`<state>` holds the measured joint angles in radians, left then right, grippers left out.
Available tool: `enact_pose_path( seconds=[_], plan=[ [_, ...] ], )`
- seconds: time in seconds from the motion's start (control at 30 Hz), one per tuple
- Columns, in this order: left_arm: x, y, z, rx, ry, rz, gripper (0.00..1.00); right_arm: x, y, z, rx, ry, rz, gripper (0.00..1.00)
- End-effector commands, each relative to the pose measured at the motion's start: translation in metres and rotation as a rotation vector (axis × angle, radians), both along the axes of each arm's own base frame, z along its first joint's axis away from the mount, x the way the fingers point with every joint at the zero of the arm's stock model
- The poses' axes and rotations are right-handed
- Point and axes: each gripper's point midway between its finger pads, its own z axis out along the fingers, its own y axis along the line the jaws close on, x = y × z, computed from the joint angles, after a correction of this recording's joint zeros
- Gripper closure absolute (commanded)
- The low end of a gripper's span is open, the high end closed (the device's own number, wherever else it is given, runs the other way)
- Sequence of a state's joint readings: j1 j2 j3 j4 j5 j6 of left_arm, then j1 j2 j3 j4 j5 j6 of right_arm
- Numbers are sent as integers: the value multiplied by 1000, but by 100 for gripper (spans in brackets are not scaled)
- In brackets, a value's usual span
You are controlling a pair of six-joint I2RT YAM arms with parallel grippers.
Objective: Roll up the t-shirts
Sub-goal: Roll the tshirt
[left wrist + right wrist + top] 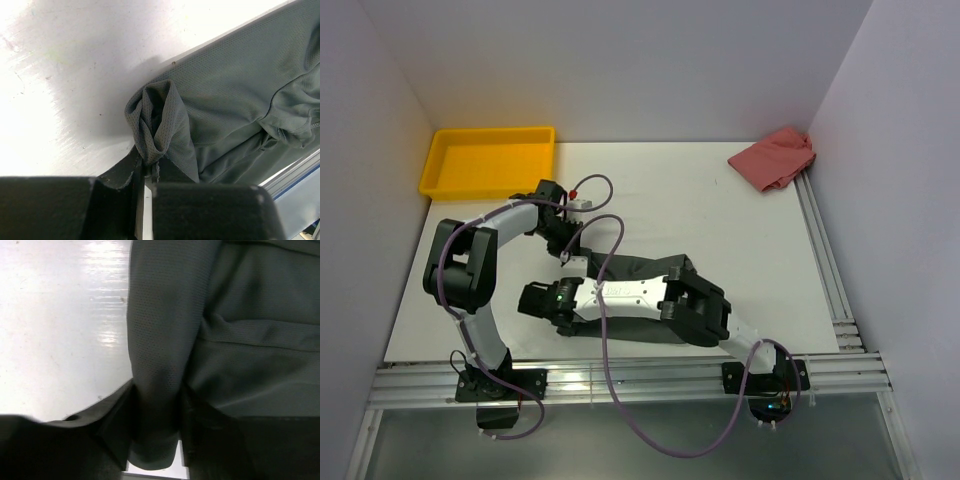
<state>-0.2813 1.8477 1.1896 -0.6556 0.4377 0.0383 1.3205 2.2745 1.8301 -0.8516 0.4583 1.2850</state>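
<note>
From above, the t-shirt [638,266] lay bunched on the counter [720,230] near the front edge, mostly under the right arm. Both arms reached to its left end, probably to start a roll there. In the left wrist view, the left gripper [146,172] was pinched tight on a puckered corner (likely as an anchor). In the right wrist view, the right gripper [155,440] stood fairly wide, clasping a thick fold that filled its gap.
</note>
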Motion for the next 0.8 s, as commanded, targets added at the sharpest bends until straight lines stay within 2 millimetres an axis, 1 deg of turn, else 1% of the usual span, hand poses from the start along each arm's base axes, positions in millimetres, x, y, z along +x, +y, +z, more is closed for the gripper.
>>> enact_pose_path(
  seconds=[0.0, 0.03, 0.07, 0.1, 0.13, 0.17, 0.2, 0.23, 0.27, 0.3, 0.33, 0.37, 0.4, 0.43, 0.47, 0.5, 0.53, 0.57, 0.63, 0.7, 0.77],
  plan=[
    [19, -2, 8, 10, -60, 5, 91, -11, 3, 8, 77, 22, 1, 60],
    [20, -3, 8, 7, -62, 3, 91, -11, 2, 8, 94, 28, -9, 63],
    [21, -3, 8, 7, -62, 2, 89, -14, 0, -1, 112, 36, -10, 67],
    [22, -4, 9, 2, -65, -1, 86, -16, 2, 7, 156, 39, -10, 75],
    [23, -6, 12, -7, -68, -5, 84, -17, 3, 7, 186, 45, -14, 80],
    [22, -6, 13, -10, -67, -10, 78, -18, 2, -3, 226, 56, -14, 86],
    [23, -8, 16, -17, -71, -13, 74, -18, 4, 6, 277, 55, -14, 87],
    [25, -10, 22, -36, -78, -21, 69, -20, -7, -5, 275, 65, -26, 89],
    [25, -13, 25, -52, -85, -35, 59, -16, 2, 1, 345, 54, -27, 92],
    [23, -14, 29, -64, -85, -43, 55, -16, 3, 8, 385, 50, -29, 93],
    [25, -17, 39, -91, -100, -47, 52, -16, 3, 9, 410, 50, -39, 93],
    [24, -18, 43, -107, -108, -64, 46, -16, -1, 3, 433, 46, -43, 96],
    [24, -19, 51, -126, -116, -71, 44, -16, -1, 6, 464, 54, -47, 96],
    [26, -18, 57, -142, -122, -70, 42, -17, -2, 5, 492, 61, -59, 97],
    [24, -21, 63, -173, -122, -83, 41, -18, -4, 0, 533, 64, -65, 96],
    [24, -21, 67, -192, -121, -87, 40, -19, -4, 3, 573, 69, -68, 99],
    [22, -17, 71, -201, -108, -83, 39, -19, -5, 2, 612, 87, -86, 99],
    [20, -18, 74, -229, -101, -94, 39, -21, -8, -2, 664, 89, -87, 100],
    [17, -10, 74, -247, -72, -80, 39, -20, -10, 1, 735, 101, -110, 100],
    [13, -6, 74, -275, -56, -85, 40, -22, -13, -1, 795, 113, -106, 100],
    [7, 1, 69, -289, -30, -87, 40, -24, -13, 0, 855, 125, -107, 100]
  ],
)
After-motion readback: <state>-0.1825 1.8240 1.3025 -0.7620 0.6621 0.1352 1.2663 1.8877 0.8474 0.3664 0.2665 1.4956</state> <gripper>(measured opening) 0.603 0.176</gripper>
